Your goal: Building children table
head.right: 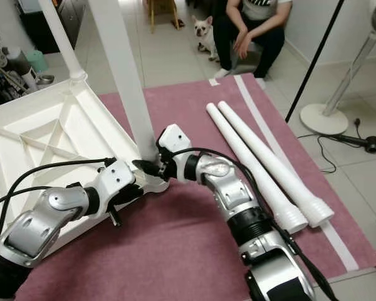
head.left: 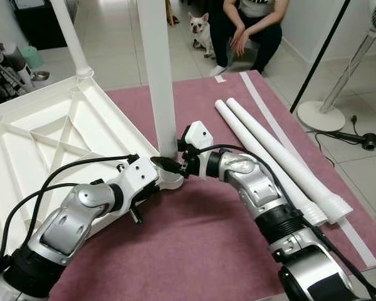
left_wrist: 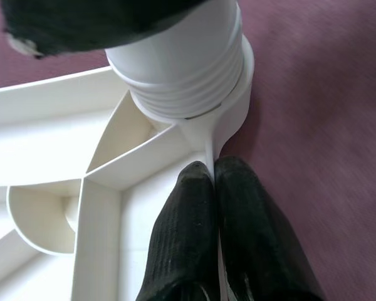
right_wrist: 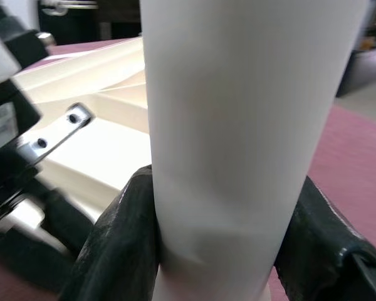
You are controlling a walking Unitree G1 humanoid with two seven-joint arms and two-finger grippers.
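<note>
A white plastic table top (head.left: 44,138) lies upside down on a mauve rug (head.left: 200,244). A white leg (head.left: 158,75) stands upright in its near corner socket (left_wrist: 194,94), ribbed end seated in the socket. My right gripper (head.left: 168,163) is shut on this leg just above the socket; in the right wrist view both fingers (right_wrist: 122,238) press the leg (right_wrist: 238,125). My left gripper (left_wrist: 214,172) is shut on the thin rim (left_wrist: 207,141) of the table top beside that socket. Another leg (head.left: 69,34) stands at the far corner. Two loose legs (head.left: 269,157) lie on the rug to the right.
A person (head.left: 250,25) sits at the far end of the rug with a small dog (head.left: 200,28) beside them. A fan stand (head.left: 323,113) and a black cable with a handheld device (head.left: 366,141) lie on the tiled floor to the right. Clutter (head.left: 6,63) stands at far left.
</note>
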